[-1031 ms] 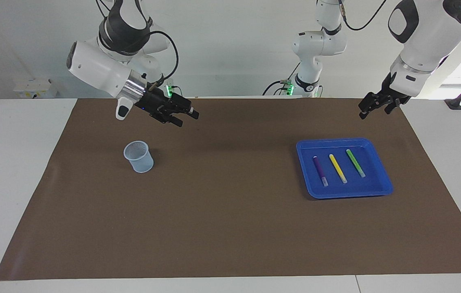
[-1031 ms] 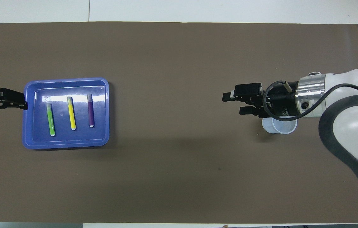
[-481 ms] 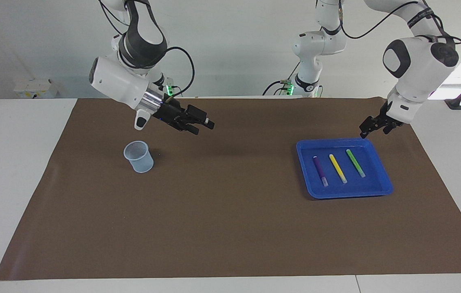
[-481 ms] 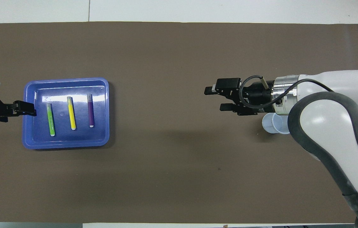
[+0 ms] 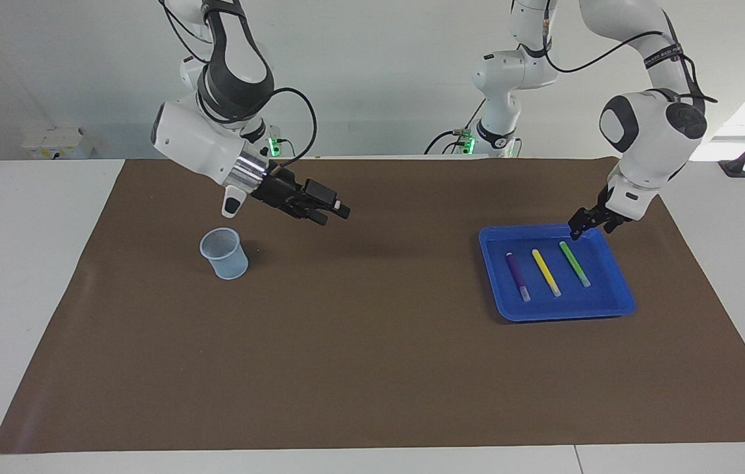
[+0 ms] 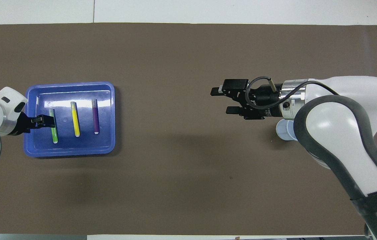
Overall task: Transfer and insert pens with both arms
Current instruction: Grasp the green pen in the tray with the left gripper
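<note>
- Overhead view: we see the left gripper (image 6: 49,121), fingers wide and empty, over the green pen (image 6: 53,126) in the blue tray (image 6: 69,150).
- At 3 o'clock, the right gripper (image 6: 221,100) hangs with fingers wide, holding nothing.
- We read no writing.

It was a robotics lab: big white arms (image 5: 214,131) mounted at a white table (image 5: 17,263) with a brown mat (image 5: 372,368), smaller arms (image 5: 511,72) and cables along a bare wall
</note>
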Robot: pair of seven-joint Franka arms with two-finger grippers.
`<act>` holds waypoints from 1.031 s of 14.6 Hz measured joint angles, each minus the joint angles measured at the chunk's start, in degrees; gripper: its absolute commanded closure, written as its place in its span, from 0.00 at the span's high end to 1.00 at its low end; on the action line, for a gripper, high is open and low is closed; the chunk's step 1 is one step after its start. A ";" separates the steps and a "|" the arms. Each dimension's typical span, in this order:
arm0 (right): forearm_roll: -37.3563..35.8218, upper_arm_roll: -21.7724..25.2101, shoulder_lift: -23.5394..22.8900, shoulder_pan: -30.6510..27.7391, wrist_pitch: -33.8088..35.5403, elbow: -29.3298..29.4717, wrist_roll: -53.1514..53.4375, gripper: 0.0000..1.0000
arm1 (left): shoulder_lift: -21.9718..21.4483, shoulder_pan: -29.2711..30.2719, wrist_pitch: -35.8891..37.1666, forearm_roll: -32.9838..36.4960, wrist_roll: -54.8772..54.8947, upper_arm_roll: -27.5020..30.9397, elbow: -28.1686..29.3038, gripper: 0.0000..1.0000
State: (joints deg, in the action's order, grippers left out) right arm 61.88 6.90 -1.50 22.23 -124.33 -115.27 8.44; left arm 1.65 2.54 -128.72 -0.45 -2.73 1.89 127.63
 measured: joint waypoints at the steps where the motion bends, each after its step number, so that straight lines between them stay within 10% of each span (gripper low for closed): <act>1: 0.00 0.01 0.00 0.00 -0.02 0.04 0.00 1.00 | 1.11 0.00 -1.03 0.00 0.05 -0.02 0.02 0.87; 15: 0.00 0.14 0.01 -0.02 -0.51 0.63 0.86 1.00 | 8.23 -0.01 -8.45 0.01 0.42 -0.15 -1.34 0.60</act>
State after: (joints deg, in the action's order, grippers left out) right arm 61.89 7.04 -1.49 22.21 -124.83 -114.64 9.30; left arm 9.88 2.53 -137.17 -0.45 -2.31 1.75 126.29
